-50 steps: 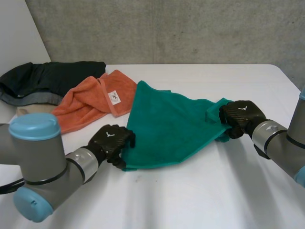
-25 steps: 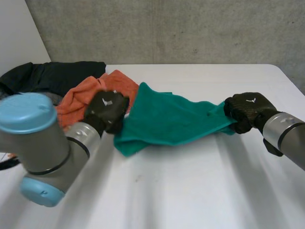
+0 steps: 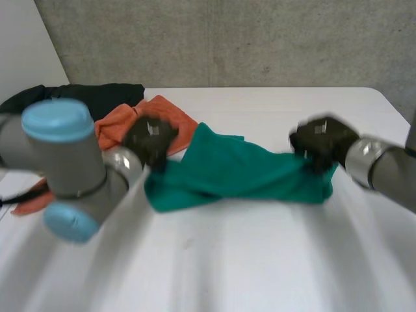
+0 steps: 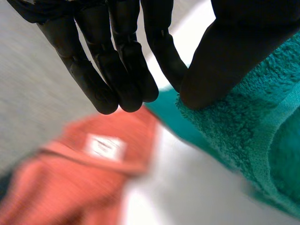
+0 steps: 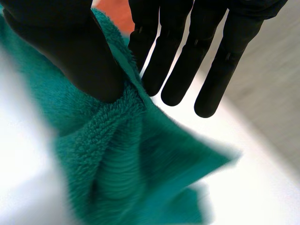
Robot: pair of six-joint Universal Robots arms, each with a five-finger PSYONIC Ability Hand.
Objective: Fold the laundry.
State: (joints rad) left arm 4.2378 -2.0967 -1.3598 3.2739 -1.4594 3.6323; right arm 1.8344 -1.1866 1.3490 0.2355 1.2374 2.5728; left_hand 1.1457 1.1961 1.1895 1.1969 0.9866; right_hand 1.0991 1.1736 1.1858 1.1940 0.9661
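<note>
A green towel [image 3: 240,172] hangs stretched between my two hands above the white table [image 3: 260,260], sagging in the middle. My left hand [image 3: 148,140] pinches its left corner; in the left wrist view the thumb [image 4: 225,61] presses the green towel [image 4: 253,126] against a finger. My right hand [image 3: 320,140] pinches the towel's right corner; in the right wrist view the thumb [image 5: 70,51] clamps the green terry [image 5: 117,159] against the fingers [image 5: 187,61].
An orange towel [image 3: 120,127] with a white label lies behind my left hand, seen too in the left wrist view [image 4: 79,168]. A dark garment [image 3: 71,97] is piled at the table's far left. A concrete wall [image 3: 227,39] stands behind.
My left hand closed on the towel's near-left corner and lifted it up and away from me. The right hand rose a little. The towel went from lying spread to hanging bunched between both hands.
</note>
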